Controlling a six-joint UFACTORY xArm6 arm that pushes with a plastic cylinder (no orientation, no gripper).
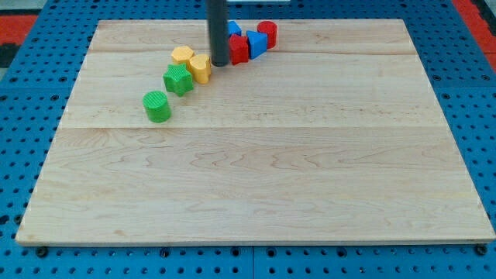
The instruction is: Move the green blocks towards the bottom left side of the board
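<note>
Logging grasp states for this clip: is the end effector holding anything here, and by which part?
Nothing is held. My tip is a bare rod end, standing beside the yellow block and red block.

Yellow blocks [193,62] crowd the green star block's [178,79] upper right.

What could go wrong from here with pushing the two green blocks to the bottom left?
1. My tip sits beside the yellow block, which touches the green star-shaped block; a push from here would likely drag yellow along.
2. The green cylinder stands apart from the star, so one stroke may catch only one block.
3. The red blocks and blue blocks crowd the tip; repositioning may bump them.
</note>
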